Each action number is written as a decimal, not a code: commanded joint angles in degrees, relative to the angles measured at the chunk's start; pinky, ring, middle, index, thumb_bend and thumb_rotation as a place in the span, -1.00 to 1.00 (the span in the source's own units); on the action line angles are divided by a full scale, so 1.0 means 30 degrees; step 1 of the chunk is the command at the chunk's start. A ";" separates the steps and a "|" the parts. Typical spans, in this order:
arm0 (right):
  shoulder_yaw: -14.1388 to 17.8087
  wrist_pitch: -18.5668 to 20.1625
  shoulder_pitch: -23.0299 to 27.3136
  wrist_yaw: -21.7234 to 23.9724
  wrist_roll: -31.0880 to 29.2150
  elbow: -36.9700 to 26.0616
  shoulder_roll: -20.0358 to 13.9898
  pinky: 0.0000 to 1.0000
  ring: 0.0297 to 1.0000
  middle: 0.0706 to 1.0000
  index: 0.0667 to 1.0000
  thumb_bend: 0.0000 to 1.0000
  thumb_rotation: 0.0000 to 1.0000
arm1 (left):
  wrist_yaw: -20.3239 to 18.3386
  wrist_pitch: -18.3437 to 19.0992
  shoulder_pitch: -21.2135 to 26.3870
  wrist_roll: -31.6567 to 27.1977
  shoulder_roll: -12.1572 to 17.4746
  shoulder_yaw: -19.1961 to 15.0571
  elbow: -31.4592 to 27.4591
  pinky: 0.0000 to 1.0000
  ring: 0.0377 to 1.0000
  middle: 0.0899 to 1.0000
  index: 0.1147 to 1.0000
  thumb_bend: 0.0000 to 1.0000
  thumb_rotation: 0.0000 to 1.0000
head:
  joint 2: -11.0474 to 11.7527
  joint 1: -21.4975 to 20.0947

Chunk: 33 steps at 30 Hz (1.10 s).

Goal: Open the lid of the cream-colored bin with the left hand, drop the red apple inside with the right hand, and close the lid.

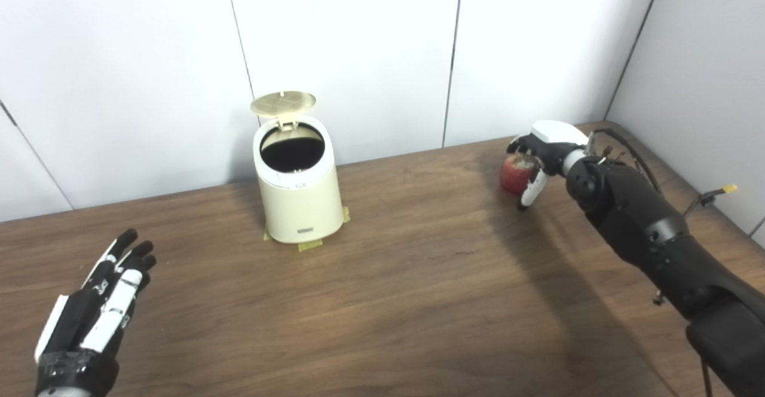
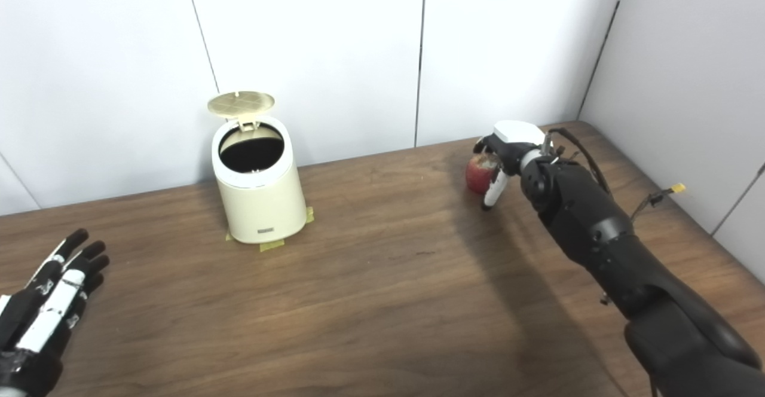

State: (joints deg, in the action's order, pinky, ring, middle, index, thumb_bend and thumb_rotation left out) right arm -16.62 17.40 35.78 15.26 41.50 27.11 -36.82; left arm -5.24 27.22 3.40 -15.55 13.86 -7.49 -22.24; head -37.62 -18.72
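Your right hand [image 1: 541, 158] is closing around the apple [image 1: 515, 173]; your left hand [image 1: 98, 301] lies empty, fingers spread; the bin's [image 1: 299, 197] lid [image 1: 283, 103] stands up.

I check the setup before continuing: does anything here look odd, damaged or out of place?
Little stands out. The bin stands upright, lid open, with tape at its base. The apple under the right hand has a brownish, worn-looking patch on top. The left hand waits open.
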 commanded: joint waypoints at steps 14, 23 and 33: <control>0.1037 -0.0855 0.0992 -0.0995 -0.1536 0.0424 -0.0136 0.19 0.32 0.46 0.52 0.70 -1.00 | 0.0524 -0.0103 0.0531 -0.0340 0.0827 0.0404 -0.0508 1.00 0.90 0.87 0.96 -0.47 -0.22 | -0.0170 0.0025; 0.0991 -0.0950 0.0791 -0.1022 -0.1701 0.0287 -0.0254 0.18 0.24 0.34 0.41 0.61 -1.00 | 0.0748 -0.0104 0.0501 -0.0518 0.0921 0.0553 -0.0547 0.99 0.88 0.86 0.94 -0.46 -0.24 | -0.0292 0.0087; 0.1089 -0.1184 0.0384 -0.1749 -0.1550 -0.0156 -0.0293 -0.02 -0.11 -0.05 -0.14 0.04 -1.00 | 0.1459 -0.0112 0.0437 -0.0792 0.1223 0.0849 -0.0811 0.95 0.85 0.84 0.89 -0.41 -0.21 | -0.0397 0.0134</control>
State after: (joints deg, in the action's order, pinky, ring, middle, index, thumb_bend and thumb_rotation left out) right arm -14.36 14.76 34.92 11.85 36.53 28.30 -36.06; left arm -1.46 27.23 3.37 -17.05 16.21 -4.96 -22.48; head -38.76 -18.28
